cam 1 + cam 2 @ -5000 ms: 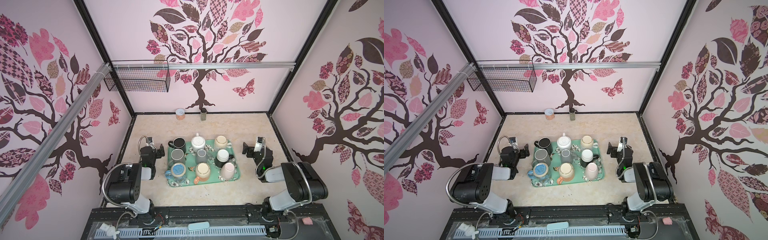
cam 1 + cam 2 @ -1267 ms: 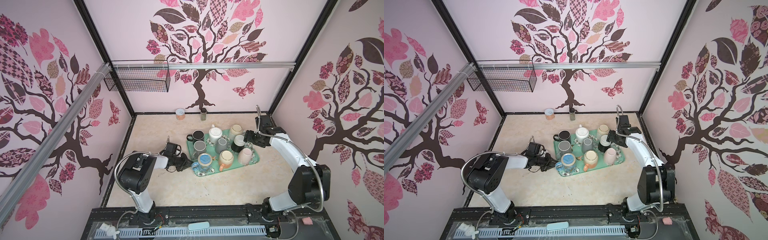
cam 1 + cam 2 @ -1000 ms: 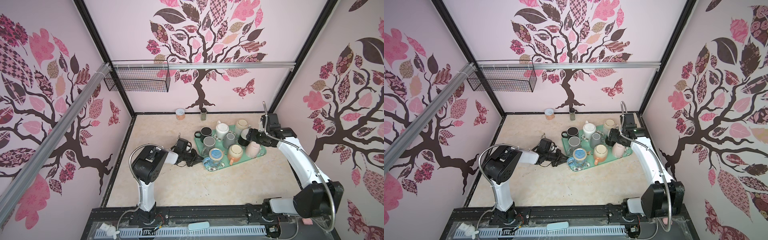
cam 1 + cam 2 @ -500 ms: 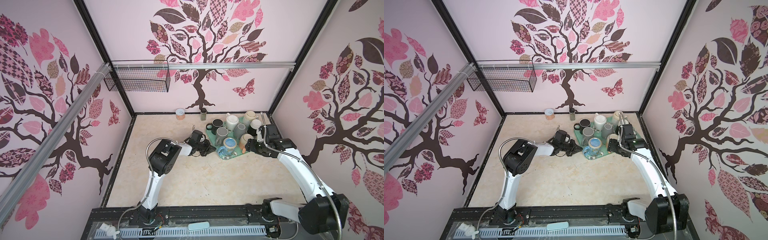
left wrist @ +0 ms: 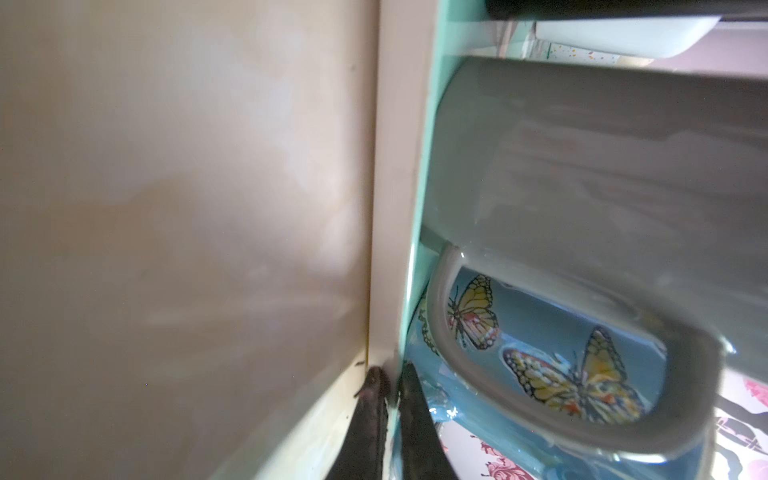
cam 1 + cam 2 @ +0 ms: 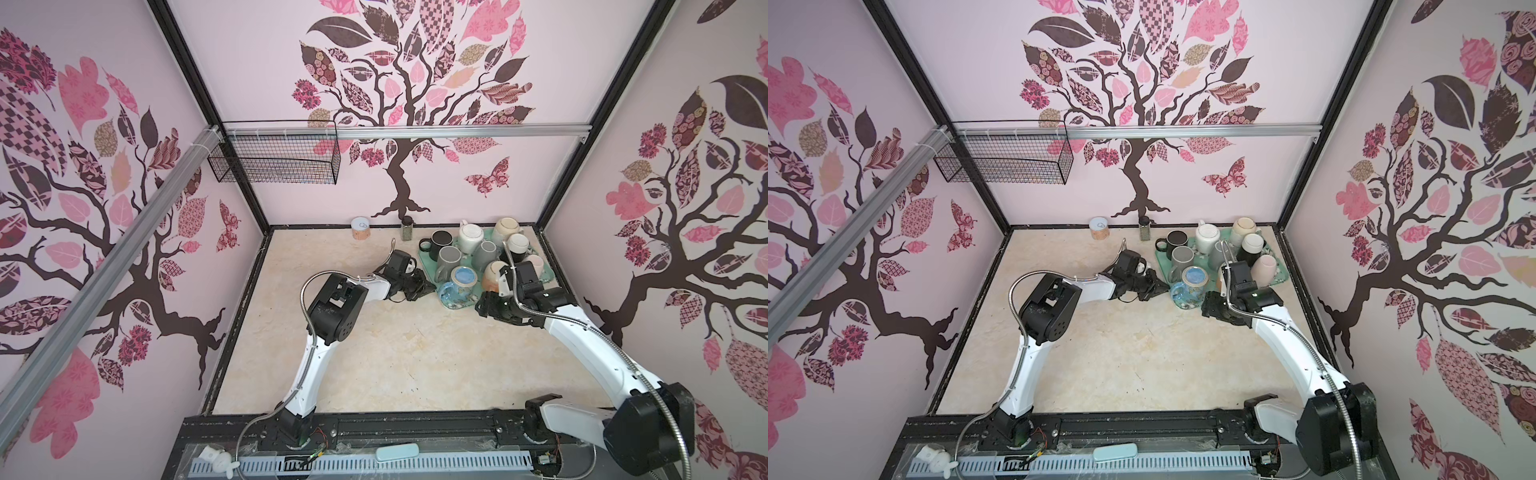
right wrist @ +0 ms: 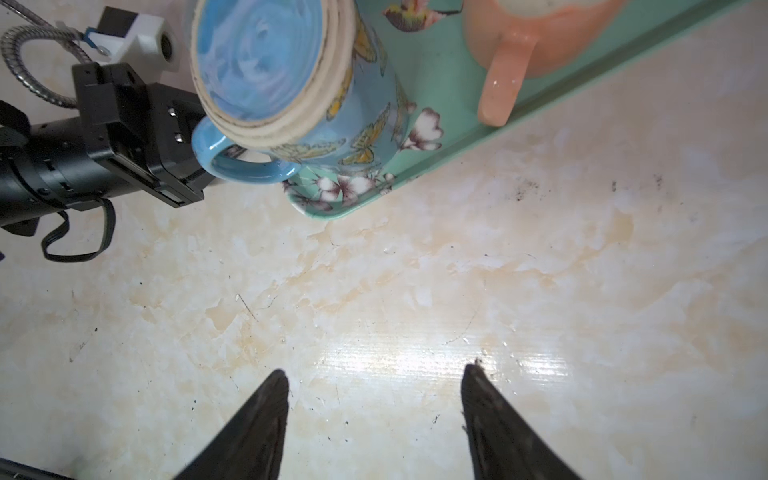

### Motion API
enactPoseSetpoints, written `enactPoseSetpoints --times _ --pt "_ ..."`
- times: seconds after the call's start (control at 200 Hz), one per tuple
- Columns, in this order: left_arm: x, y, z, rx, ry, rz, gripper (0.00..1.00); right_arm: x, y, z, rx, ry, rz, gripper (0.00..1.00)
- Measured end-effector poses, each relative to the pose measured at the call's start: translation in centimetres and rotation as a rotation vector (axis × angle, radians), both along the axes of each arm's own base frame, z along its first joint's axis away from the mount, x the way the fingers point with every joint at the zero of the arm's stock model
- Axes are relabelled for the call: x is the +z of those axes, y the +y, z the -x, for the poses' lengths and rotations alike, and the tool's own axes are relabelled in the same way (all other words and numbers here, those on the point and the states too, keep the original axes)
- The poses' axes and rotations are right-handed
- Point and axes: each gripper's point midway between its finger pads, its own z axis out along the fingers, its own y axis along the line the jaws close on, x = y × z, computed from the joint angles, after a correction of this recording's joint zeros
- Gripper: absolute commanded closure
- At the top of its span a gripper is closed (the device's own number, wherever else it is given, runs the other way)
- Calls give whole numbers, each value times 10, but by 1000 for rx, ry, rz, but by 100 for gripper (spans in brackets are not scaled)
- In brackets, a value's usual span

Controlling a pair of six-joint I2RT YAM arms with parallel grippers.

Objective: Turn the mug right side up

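The left gripper [image 5: 390, 374] was clamped on the mint-green plastic tray [image 5: 461, 29] by its rim; the right gripper [image 7: 376, 372] was spread wide, empty, above the worktop [image 7: 415, 270].

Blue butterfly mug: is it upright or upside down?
Upside down: the mug shows its base ring facing up, on the green tray.

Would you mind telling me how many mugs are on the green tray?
9, in three rows on the tray. Far row: black mug, white mug, cream mug. Middle: grey mug, second grey mug, white-and-black mug. Near: blue butterfly mug, peach mug, pink mug. None looks fully hidden.
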Motion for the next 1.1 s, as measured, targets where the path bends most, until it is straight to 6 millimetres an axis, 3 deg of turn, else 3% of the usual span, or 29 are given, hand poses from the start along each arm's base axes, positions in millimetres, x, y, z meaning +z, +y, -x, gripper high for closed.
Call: enactPoseSetpoints --times 0.19,0.29,0.49,0.595,0.66,0.77,0.93,1.1 --pt "11 14 -18 12 -85 -5 70 1 5 -7 -7 -35 -19 32" --pt "30 30 -24 8 -139 5 65 -7 6 -8 -5 -41 -31 32" --pt "77 68 -13 -29 -273 -3 59 -14 11 -20 12 -61 -36 30" --pt "100 76 -2 -84 -403 -79 53 -12 13 -28 14 -91 -41 29" --pt "114 73 8 -137 -512 -142 48 -8 14 -33 13 -116 -45 29" --pt "128 49 34 -279 -713 -248 43 -3 14 -41 9 -161 -49 28" --pt "105 13 77 -519 -835 -379 42 -10 14 -41 1 -166 -56 28" --pt "84 10 75 -620 -855 -447 43 -31 17 -29 -8 -116 -92 28"
